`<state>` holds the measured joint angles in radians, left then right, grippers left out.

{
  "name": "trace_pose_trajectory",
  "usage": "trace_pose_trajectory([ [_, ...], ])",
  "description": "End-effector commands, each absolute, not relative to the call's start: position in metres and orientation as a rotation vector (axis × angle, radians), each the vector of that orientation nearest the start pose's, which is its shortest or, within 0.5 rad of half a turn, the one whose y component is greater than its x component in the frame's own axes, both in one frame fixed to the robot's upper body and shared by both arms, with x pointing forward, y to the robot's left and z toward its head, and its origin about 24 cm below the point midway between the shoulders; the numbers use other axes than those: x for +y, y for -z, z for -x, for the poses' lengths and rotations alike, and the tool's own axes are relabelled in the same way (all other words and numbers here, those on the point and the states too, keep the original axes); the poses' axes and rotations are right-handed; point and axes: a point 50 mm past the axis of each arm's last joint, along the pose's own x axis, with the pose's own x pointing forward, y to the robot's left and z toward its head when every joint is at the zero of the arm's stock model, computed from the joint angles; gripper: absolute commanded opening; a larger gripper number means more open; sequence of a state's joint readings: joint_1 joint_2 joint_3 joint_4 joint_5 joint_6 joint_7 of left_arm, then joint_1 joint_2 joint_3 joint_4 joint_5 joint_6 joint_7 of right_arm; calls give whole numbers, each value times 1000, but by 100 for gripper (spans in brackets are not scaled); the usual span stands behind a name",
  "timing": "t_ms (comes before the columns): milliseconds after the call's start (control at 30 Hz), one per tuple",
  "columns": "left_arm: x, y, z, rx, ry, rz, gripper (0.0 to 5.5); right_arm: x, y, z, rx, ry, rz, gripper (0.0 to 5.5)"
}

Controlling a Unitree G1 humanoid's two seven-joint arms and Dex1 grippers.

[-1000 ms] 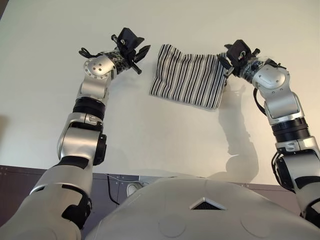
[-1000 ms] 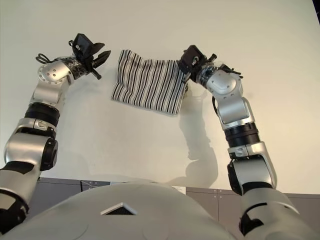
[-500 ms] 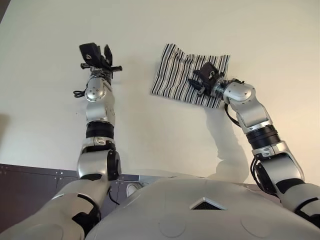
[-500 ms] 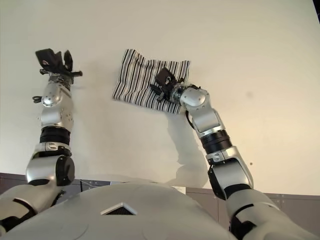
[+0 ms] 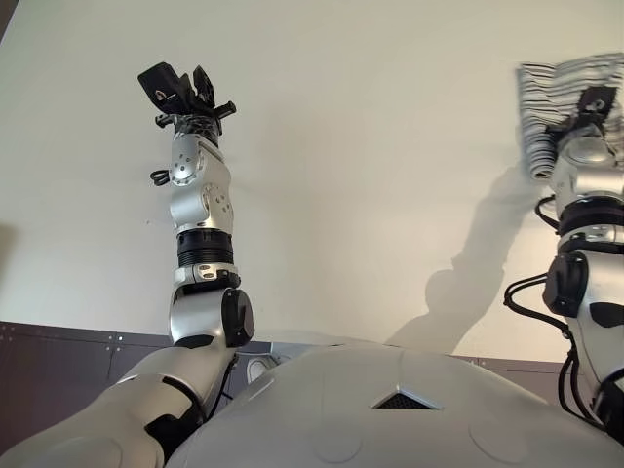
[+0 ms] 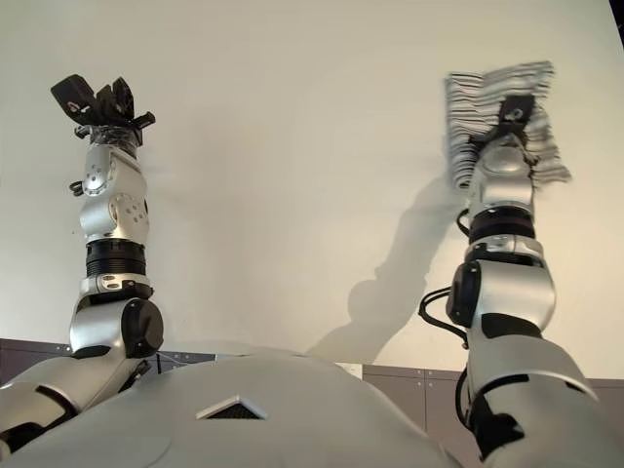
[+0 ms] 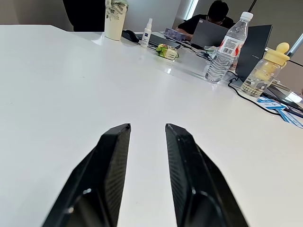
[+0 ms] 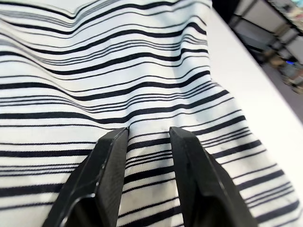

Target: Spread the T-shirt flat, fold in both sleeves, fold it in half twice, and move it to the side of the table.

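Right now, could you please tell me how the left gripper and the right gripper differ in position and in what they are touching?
The left gripper is over bare table on the robot's left; the right gripper is far out on the right. The left gripper is open and empty; the right gripper presses on and slides the folded striped T-shirt. Both are black and held out over the same white table.

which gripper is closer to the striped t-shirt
Right. The right gripper presses on the T-shirt at the table's right side; the left gripper hangs over the table far to the left, apart from it.
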<state>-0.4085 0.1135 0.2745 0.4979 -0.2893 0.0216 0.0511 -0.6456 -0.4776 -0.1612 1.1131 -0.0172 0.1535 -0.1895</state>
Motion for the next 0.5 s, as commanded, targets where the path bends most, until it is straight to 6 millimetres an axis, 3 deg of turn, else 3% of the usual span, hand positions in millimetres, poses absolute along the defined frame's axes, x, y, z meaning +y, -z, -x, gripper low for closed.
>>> trace_pose_trajectory([
  [33, 211, -46, -327, 72, -248, 257, 135, -310, -28, -328, 494, 547, 288, 159],
  [133, 208, -48, -330, 75, -217, 242, 135, -308, -34, -330, 401, 575, 248, 159],
  [200, 186, -60, -344, 57, -128, 240, 135, -315, -48, -328, 238, 630, 251, 159],
  [267, 153, -78, -358, 18, -74, 283, 135, -299, -66, -336, 100, 600, 281, 159],
  [367, 118, -109, -370, -54, -77, 347, 135, -246, -87, -361, -5, 468, 242, 159],
  [500, 85, -143, -369, -199, -47, 207, 135, -140, -113, -378, -120, 191, 129, 159],
])
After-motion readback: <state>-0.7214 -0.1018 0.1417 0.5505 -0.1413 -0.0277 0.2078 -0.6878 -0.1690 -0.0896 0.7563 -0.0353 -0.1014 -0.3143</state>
